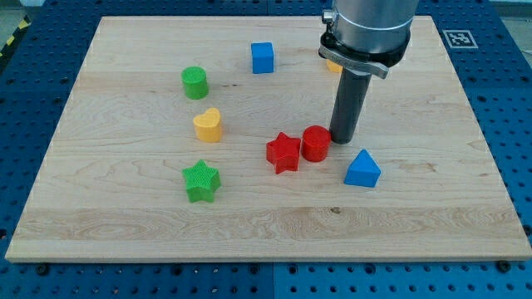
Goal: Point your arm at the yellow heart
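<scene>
Wooden board (266, 224): pale rectangular plank on a blue perforated bench (33, 83), filling most of the view; a black-and-white marker tag (456, 37) lies on the bench at the far right corner.

Arm housing (368, 29): grey metal cylinder entering from the view's top, right of centre, standing vertical over the far right part of the board. There is no gripper on this rig, so no open or closed state applies.

Rod (349, 104): straight dark shaft dropping upright from the housing. My tip (343, 139) rests on the board just right of the red cylinder, touching or nearly touching it, and far of the blue triangular block.

Blue triangular block (362, 169): near side, right of centre, close to the red pair.

Red star (283, 153): centre, touching the red cylinder (315, 144) on its right.

Green star (201, 181): near left.

Yellow heart (208, 124): left of centre, between the green cylinder (194, 82) farther back and the green star nearer; well apart from my tip, with the red pair between.

Blue cube (263, 57): far side, centre.

Orange block (332, 66): a sliver showing behind the housing; shape cannot be made out.
</scene>
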Controlling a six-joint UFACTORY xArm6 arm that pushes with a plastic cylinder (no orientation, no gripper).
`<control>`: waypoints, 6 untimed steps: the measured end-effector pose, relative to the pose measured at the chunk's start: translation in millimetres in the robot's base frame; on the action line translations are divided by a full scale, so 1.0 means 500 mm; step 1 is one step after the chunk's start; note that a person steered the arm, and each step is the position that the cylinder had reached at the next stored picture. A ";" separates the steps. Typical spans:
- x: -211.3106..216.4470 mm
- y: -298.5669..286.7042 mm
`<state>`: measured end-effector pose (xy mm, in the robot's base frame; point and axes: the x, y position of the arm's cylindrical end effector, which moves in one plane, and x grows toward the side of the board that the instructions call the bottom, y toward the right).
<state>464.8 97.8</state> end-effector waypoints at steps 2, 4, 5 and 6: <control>0.003 -0.046; -0.068 -0.250; -0.091 -0.302; -0.156 -0.320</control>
